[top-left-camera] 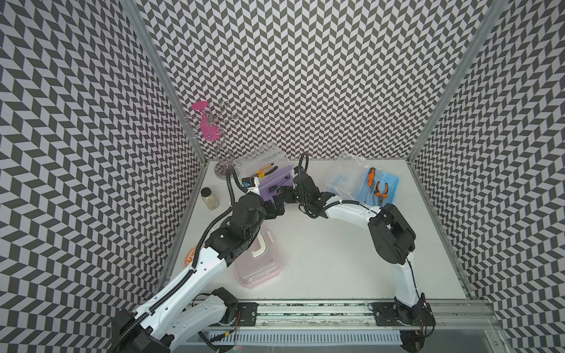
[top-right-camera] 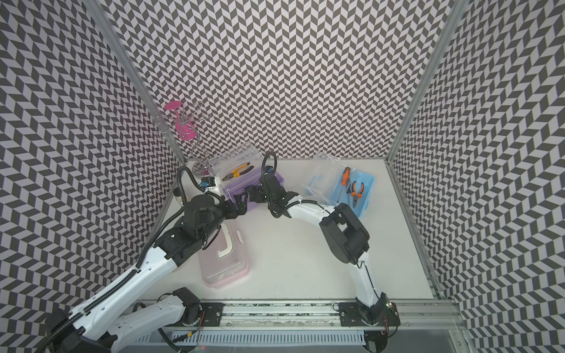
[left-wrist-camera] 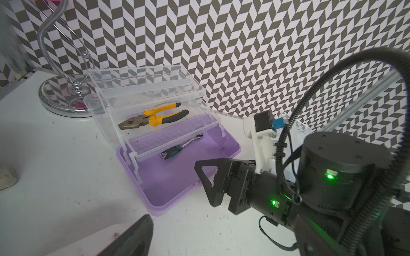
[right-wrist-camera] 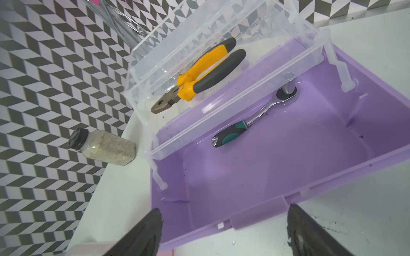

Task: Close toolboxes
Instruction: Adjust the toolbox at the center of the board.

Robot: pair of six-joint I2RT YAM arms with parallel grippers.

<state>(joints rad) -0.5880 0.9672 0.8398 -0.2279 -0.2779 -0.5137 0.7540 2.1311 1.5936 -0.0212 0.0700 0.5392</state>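
Note:
The purple toolbox (top-left-camera: pixel 276 178) (left-wrist-camera: pixel 168 184) (right-wrist-camera: pixel 266 172) stands open at the back left, its clear lid and tray tilted up. Yellow pliers (left-wrist-camera: pixel 153 117) lie in the tray and a ratchet (right-wrist-camera: pixel 250 119) in the base. My right gripper (top-left-camera: pixel 282 195) (right-wrist-camera: pixel 224 230) is open, its fingers above and in front of the box's front wall near a latch, holding nothing. My left gripper (top-left-camera: pixel 274 211) is open just in front of the same box; the left wrist view shows both fingers (left-wrist-camera: pixel 139 235). The blue toolbox (top-left-camera: pixel 393 183) lies open at the back right. The pink toolbox (top-left-camera: pixel 260 269) sits front left, lid down.
A glass jar (top-left-camera: pixel 209 198) (right-wrist-camera: pixel 106 148) with a black cap stands left of the purple box. A chrome wire rack (top-left-camera: pixel 221 165) holding a pink glass (top-left-camera: pixel 208 128) fills the back left corner. Orange tools (top-left-camera: pixel 377 186) lie in the blue box. Patterned walls close three sides.

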